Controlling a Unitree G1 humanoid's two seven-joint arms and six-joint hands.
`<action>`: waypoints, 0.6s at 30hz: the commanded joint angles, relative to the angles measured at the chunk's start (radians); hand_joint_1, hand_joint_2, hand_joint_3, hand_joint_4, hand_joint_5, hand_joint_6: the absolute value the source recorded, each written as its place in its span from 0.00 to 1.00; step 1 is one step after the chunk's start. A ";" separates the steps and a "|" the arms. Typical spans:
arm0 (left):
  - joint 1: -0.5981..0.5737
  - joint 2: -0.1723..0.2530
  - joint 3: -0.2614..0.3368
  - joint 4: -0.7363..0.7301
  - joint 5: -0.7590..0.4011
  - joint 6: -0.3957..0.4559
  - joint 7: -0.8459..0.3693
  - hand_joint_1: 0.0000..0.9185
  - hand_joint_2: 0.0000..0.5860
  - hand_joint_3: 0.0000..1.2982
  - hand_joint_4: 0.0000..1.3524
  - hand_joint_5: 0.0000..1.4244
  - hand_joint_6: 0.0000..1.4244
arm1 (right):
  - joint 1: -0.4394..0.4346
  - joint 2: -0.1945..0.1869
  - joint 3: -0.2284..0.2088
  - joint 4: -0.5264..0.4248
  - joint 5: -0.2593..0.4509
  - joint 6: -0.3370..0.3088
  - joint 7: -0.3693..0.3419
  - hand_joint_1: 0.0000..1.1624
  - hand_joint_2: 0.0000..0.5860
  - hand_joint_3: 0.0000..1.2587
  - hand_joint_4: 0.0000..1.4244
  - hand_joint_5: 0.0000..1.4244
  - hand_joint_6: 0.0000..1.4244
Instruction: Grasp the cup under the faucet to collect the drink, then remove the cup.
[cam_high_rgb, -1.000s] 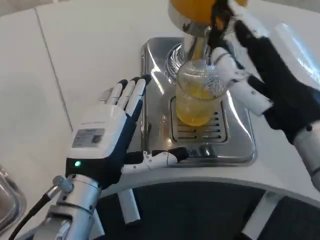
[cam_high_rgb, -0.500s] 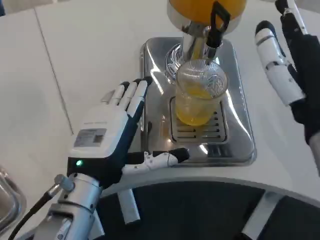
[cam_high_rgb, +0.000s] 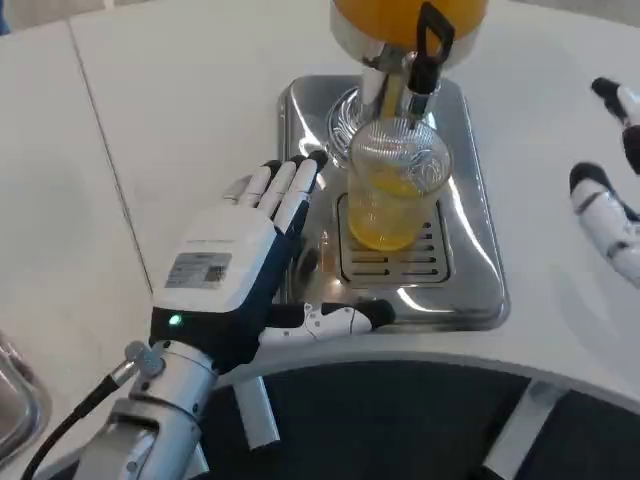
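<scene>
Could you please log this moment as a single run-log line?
cup: on drip tray under faucet, part-filled with orange drink | left hand: open beside cup, not gripping | right hand: away at right

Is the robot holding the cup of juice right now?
No. The cup stands alone on the drip tray. The left hand is open beside it, not touching; the right hand holds nothing either.

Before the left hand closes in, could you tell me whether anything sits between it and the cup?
Nothing visible does. The left hand is open beside the cup, fingertips close to its left side, with only bare drip tray between them.
</scene>
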 joint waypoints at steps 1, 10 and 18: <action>-0.003 0.006 -0.008 0.017 0.003 0.000 0.007 0.04 0.05 0.00 0.00 0.01 0.05 | 0.084 -0.074 -0.028 0.000 0.023 -0.138 0.002 0.13 0.90 0.00 0.00 0.00 0.00; -0.005 -0.003 -0.011 0.033 0.000 0.000 0.022 0.03 0.04 0.00 0.00 0.01 0.05 | 0.322 -0.116 -0.217 0.108 0.164 -0.593 -0.100 0.16 0.84 0.00 0.00 0.00 0.00; -0.001 -0.012 -0.016 0.041 0.002 0.003 0.040 0.02 0.04 0.00 0.00 0.01 0.05 | 0.448 -0.124 -0.319 0.218 0.218 -0.889 -0.151 0.16 0.82 0.00 0.00 0.00 0.00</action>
